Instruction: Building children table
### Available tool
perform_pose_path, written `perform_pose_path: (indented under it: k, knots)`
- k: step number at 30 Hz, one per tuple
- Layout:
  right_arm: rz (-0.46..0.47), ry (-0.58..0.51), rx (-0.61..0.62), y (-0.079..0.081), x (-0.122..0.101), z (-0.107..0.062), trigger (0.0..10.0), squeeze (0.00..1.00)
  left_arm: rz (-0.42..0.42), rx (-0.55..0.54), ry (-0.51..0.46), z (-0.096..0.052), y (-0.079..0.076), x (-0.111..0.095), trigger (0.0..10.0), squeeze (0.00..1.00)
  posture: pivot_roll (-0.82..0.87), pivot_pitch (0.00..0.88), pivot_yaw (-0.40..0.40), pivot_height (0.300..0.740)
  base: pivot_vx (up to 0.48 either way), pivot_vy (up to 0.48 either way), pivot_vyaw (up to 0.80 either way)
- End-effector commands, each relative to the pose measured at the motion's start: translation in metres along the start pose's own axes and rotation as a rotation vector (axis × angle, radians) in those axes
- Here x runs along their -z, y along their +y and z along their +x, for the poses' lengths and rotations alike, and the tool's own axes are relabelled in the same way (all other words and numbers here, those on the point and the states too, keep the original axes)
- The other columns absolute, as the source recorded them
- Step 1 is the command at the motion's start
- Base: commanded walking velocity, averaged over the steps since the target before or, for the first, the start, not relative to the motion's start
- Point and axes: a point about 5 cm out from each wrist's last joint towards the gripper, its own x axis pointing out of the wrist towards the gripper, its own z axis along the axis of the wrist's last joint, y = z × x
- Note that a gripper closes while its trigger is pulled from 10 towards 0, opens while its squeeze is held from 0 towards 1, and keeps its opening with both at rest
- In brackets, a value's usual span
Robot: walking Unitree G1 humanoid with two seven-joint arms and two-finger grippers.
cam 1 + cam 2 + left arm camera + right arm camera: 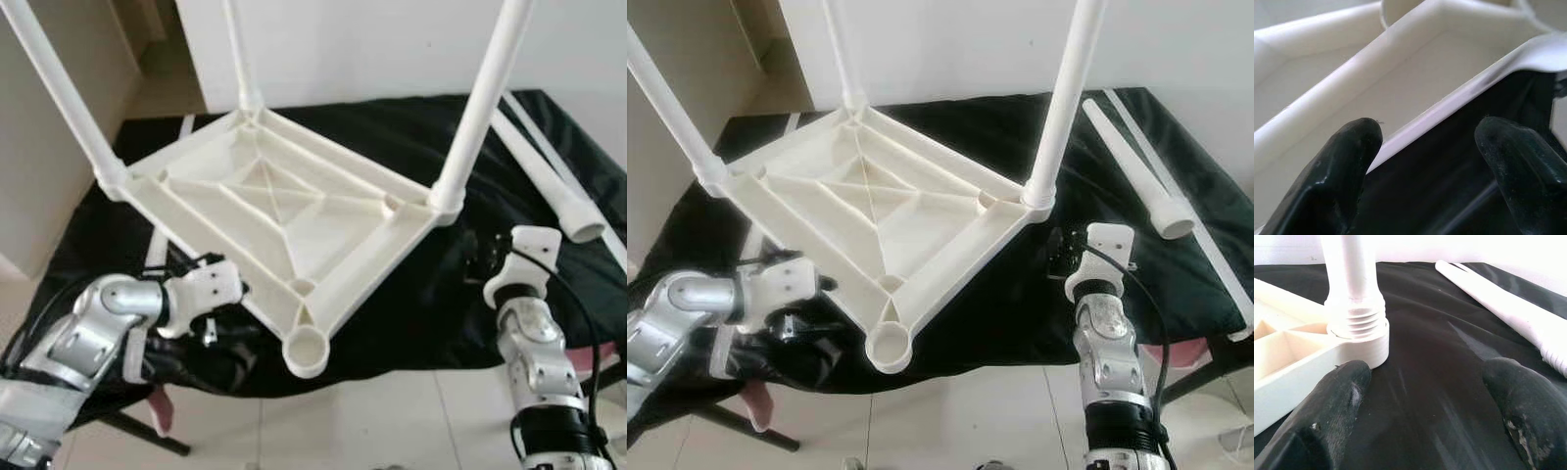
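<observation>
The white plastic tabletop (265,211) lay upside down on a table draped in black cloth (392,304), with three legs already standing in its corner sockets: one at the left (64,93), one at the back (238,54) and one at the right (480,108). The near corner socket (308,351) was empty, and the fourth leg (549,181) lay loose on the cloth, well apart from that socket on the right side. By that, the job stood at its last leg. The left end effector (1425,147) was released, its fingers (1337,171) spread astride the tabletop's near-left rim without pinching it. The right end effector (1425,401) was likewise released, hovering over bare cloth just beside the base of the right leg, where screw threads showed above the socket. The next move probably called for the right arm to reach the loose leg, lift it and stand it in the empty socket while the left steadied the rim. The leg tops ran out of frame, and whether the loose leg's threaded end was sound could not be made out.
</observation>
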Motion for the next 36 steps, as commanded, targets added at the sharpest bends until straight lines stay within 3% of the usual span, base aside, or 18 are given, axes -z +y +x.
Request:
perform_pose_path:
  k: [1,14,20,24,28,36]
  knots:
    - [0.004,-0.004,-0.007,0.001,-0.001,0.001,10.0,0.0,0.008,0.005,0.036,0.003,-0.001,0.005,10.0,0.0,-0.06,0.086,0.048,0.74,0.0,0.0,0.0]
    - [0.006,-0.013,-0.007,0.002,-0.004,0.005,10.0,0.0,0.013,-0.1,0.071,0.015,0.021,0.005,10.0,0.0,-0.06,0.087,0.055,0.74,0.0,0.0,0.0]
    - [0.003,-0.024,-0.002,-0.001,-0.008,0.008,10.0,0.0,-0.011,-0.073,0.068,0.022,0.02,0.006,10.0,0.0,-0.07,0.087,0.06,0.74,0.0,0.0,0.0]
    - [0.003,-0.027,-0.002,0.0,-0.008,0.009,10.0,0.0,-0.048,-0.041,0.042,0.025,0.017,0.006,10.0,0.0,-0.07,0.089,0.061,0.74,0.0,0.0,0.0]
    - [0.007,-0.031,0.002,0.0,-0.009,0.01,10.0,0.0,-0.177,-0.008,-0.04,0.031,0.012,0.002,10.0,0.0,-0.07,0.089,0.063,0.74,0.0,0.0,0.0]
    - [0.013,-0.034,0.001,0.002,-0.01,0.012,10.0,0.0,-0.299,0.028,-0.092,0.041,0.005,0.0,10.0,0.0,-0.07,0.089,0.063,0.74,0.0,0.0,0.0]
